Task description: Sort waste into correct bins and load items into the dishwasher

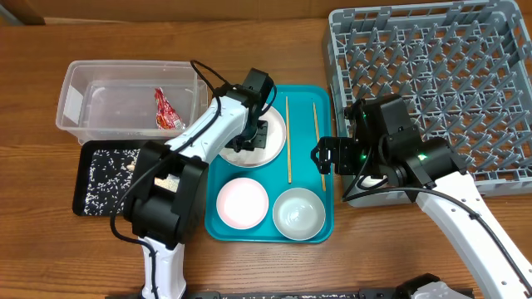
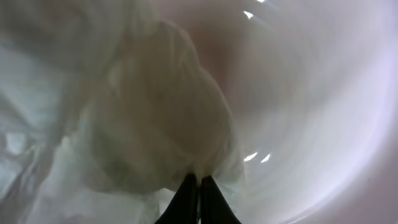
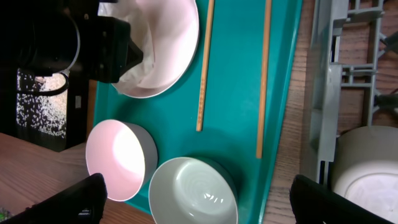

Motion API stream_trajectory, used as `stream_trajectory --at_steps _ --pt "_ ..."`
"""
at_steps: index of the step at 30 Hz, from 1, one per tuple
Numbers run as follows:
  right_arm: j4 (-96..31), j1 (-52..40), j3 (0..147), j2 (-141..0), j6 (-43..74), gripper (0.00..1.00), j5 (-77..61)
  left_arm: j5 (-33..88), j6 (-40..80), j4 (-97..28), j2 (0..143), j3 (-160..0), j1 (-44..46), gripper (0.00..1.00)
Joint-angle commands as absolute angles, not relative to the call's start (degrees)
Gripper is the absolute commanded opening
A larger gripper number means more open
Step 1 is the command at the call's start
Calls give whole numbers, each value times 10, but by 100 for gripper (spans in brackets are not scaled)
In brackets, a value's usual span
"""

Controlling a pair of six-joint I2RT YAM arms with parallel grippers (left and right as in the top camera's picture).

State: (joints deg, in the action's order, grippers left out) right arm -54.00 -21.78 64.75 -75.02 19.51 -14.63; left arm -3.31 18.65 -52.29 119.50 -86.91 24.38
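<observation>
My left gripper is down on the large white plate at the back of the teal tray. In the left wrist view its fingers are shut on the crumpled white napkin, which lies on the plate. My right gripper is open and empty and hovers over the tray's right side. In the right wrist view its jaws span the pale bowl. The pinkish bowl sits beside it. Two chopsticks lie on the tray. The red packet is in the clear tub.
The black tray holds rice grains, left of the teal tray. The grey dish rack fills the back right. A round white dish shows at the rack's near edge.
</observation>
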Motion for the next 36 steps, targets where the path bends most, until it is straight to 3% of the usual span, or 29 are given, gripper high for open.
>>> stream_trajectory --at_steps 1,8,11,15,22,23,24,25,26,31,36 --pt "-542 -217 650 -743 197 95 -146 6 188 -550 1190 -890 243 4" --pt "-546 -217 650 -743 197 95 -146 12 188 -625 1093 -1002 212 4" --pt "-546 -217 650 -743 197 95 -146 -41 188 -624 1044 -1014 181 4" --pt "-546 -217 650 -743 197 95 -146 -123 188 -629 1036 -1014 130 4" --pt "-546 -217 650 -743 197 95 -146 -120 196 -582 1050 -1014 33 4" --pt "-546 -217 650 -743 197 95 -146 -104 197 -578 1051 -1014 23 12" --pt "-546 -217 650 -743 197 95 -146 -78 197 -577 1052 -1014 15 65" --pt "-546 -217 650 -743 197 95 -146 -59 194 -580 1052 -1014 13 89" --pt "-546 -217 650 -743 197 95 -146 -42 181 -583 1052 -1014 13 100" --pt "-546 -217 650 -743 197 95 -146 28 148 -636 1033 -1019 27 100" --pt "-546 -217 650 -743 200 93 -146 23 137 -688 987 -1019 78 100"
